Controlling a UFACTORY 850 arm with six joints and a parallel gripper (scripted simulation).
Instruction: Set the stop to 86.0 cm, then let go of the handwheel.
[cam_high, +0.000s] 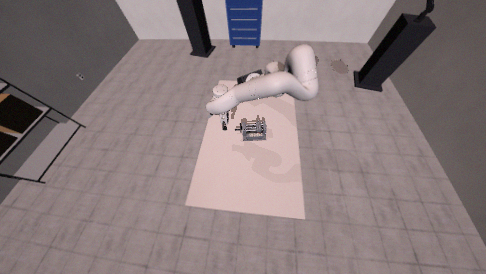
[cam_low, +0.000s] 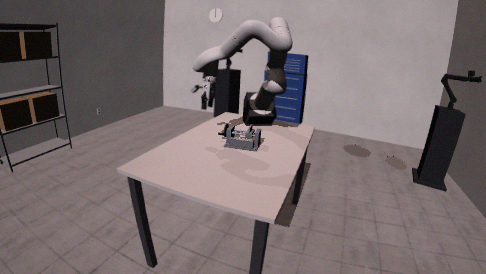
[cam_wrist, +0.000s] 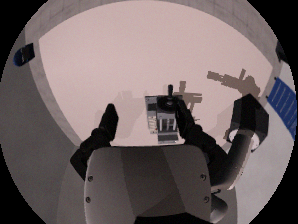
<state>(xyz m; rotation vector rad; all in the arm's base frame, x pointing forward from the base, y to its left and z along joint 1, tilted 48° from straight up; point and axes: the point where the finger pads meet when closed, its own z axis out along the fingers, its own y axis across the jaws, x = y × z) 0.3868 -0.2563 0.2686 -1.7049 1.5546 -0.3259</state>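
A small grey stop device (cam_high: 254, 136) (cam_low: 242, 143) (cam_wrist: 167, 136) with end plates and rods stands on the table (cam_high: 240, 190) (cam_low: 200, 175) (cam_wrist: 100, 60). Its dark handwheel (cam_wrist: 167, 104) with a crank knob is on the end facing my gripper's side, at the device's left in the top and exterior views. The stop's position and any scale reading are too small to read. My gripper (cam_high: 224, 128) (cam_low: 204, 107) (cam_wrist: 145, 109) is open and empty, above the table and left of the device in the top and exterior views. In the wrist view the right finger overlaps the handwheel's edge, but the gripper stands well above it.
The arm's base (cam_low: 260, 114) stands at the table's back edge. A blue drawer cabinet (cam_high: 244, 22) (cam_low: 290, 92) and dark pillars (cam_high: 195, 30) (cam_low: 437, 147) stand beyond the table. A shelf rack (cam_low: 60, 75) with boxes is at the left.
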